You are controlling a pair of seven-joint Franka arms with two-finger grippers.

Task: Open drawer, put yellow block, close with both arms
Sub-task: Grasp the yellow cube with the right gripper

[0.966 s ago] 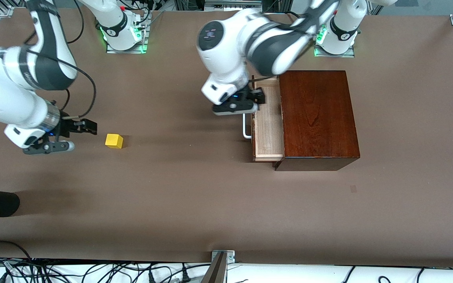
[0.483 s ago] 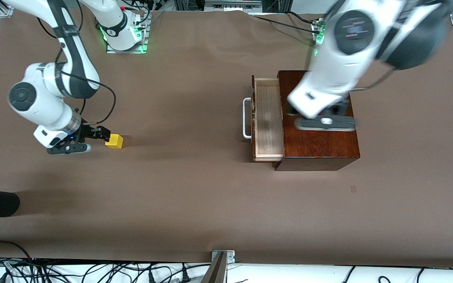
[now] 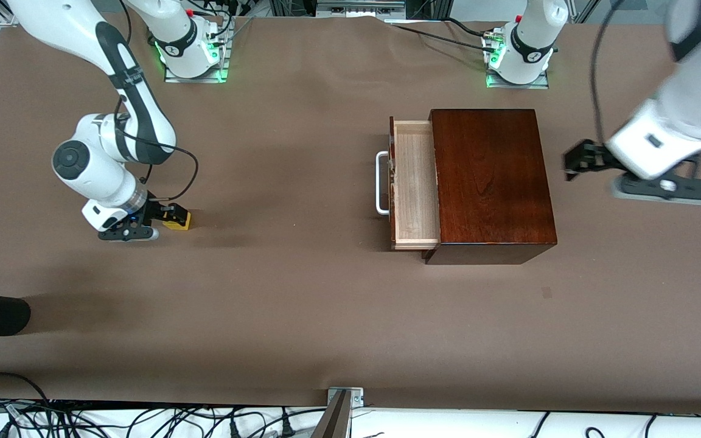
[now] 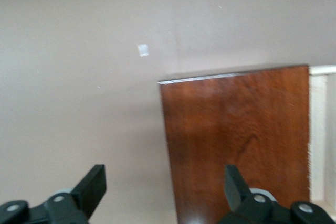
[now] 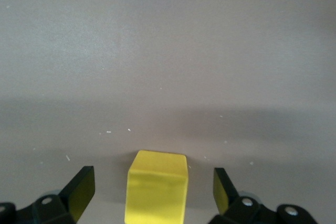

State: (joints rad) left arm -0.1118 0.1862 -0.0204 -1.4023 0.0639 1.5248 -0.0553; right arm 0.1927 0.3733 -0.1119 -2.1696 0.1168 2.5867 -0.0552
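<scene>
Right gripper [image 3: 171, 214], low over the table [image 3: 302, 304] at the right arm's end: fingers [image 5: 80, 191] spread wide, one on each side of the yellow block [image 3: 179, 221], with a clear gap between each finger and the block's faces in the right wrist view. Nothing is gripped. The block rests on the table, well apart from the box [image 3: 490, 182]. In the front view the gripper covers part of the block, and its yellow lower part still shows. In the right wrist view the block's near end is cut off by the frame.

Left gripper [image 3: 575, 159], in the air over bare table just beside the box, toward the left arm's end: fingers [image 4: 93, 186] wide apart, holding and touching nothing. It is motion-blurred in the front view, and its upper arm runs out of frame.

Drawer [image 3: 414, 182]: pulled partway out of the box toward the right arm's end, its pale tray open, with the white handle [image 3: 380, 182] at its front. The part of the tray under the box top is hidden. The left wrist view shows the box top and only a pale strip of the drawer at the frame's edge.
</scene>
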